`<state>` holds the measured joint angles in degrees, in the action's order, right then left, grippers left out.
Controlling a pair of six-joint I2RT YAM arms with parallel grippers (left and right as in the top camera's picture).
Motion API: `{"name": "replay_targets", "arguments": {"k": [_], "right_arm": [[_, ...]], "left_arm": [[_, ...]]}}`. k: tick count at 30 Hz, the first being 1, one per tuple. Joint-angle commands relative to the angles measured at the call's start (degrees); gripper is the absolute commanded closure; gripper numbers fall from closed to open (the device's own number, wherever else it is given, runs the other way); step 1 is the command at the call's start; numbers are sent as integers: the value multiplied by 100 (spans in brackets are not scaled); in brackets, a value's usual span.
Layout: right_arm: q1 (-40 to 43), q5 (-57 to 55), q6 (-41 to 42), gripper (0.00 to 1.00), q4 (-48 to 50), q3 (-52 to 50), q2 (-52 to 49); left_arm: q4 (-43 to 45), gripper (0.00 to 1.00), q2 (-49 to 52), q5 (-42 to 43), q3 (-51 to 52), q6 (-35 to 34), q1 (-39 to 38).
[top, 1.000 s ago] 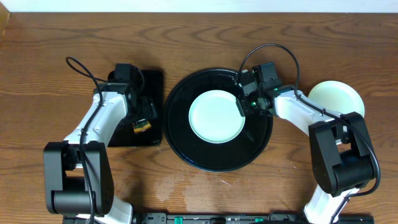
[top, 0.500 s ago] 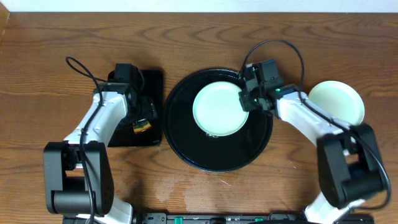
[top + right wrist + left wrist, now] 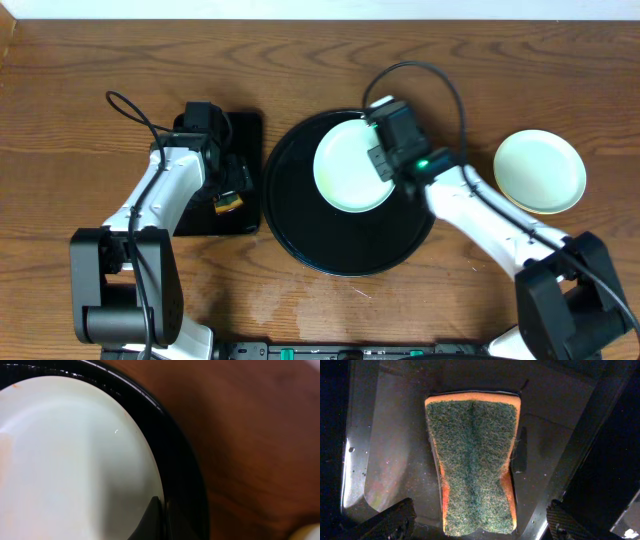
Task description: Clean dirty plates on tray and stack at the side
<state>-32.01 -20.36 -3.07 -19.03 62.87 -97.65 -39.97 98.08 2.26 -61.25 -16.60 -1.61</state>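
A pale mint-green plate (image 3: 350, 166) is held up over the far part of the large round black tray (image 3: 320, 245). My right gripper (image 3: 385, 160) is shut on the plate's right rim. In the right wrist view one dark finger (image 3: 152, 520) lies over the plate (image 3: 65, 460) at its edge, with the tray rim (image 3: 186, 485) just beyond. A tiny orange smear (image 3: 16, 385) marks the plate's far edge. Two more plates (image 3: 540, 170) are stacked on the table at the right, mint-green over pale yellow. My left gripper (image 3: 228, 192) is open over a sponge (image 3: 472, 460).
The green-and-orange sponge (image 3: 228, 204) lies on a small rectangular black tray (image 3: 250, 130) left of the round tray. My left fingers (image 3: 385, 522) stand wide on either side of the sponge's near end. Bare wood table (image 3: 320, 60) lies all around.
My right gripper has risen and turned, and the mint-green plate has moved with it from the tray's middle toward the far side. The left arm has not moved.
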Motion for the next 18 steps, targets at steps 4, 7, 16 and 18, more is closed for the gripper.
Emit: {"name": "replay_targets", "arguments": {"k": [4, 7, 16, 18], "right_arm": [[-828, -2050, -326, 99, 87, 24, 70], [-1047, -2391, -444, 99, 170, 24, 70], [-1416, -2629, -955, 99, 494, 24, 103], [-1537, -2809, -992, 99, 516, 24, 122]], "left_arm": [[2, 15, 28, -11, 22, 48, 15], [2, 15, 28, -11, 22, 50, 15], [2, 15, 28, -11, 22, 50, 15], [2, 15, 28, -11, 22, 48, 15]]}}
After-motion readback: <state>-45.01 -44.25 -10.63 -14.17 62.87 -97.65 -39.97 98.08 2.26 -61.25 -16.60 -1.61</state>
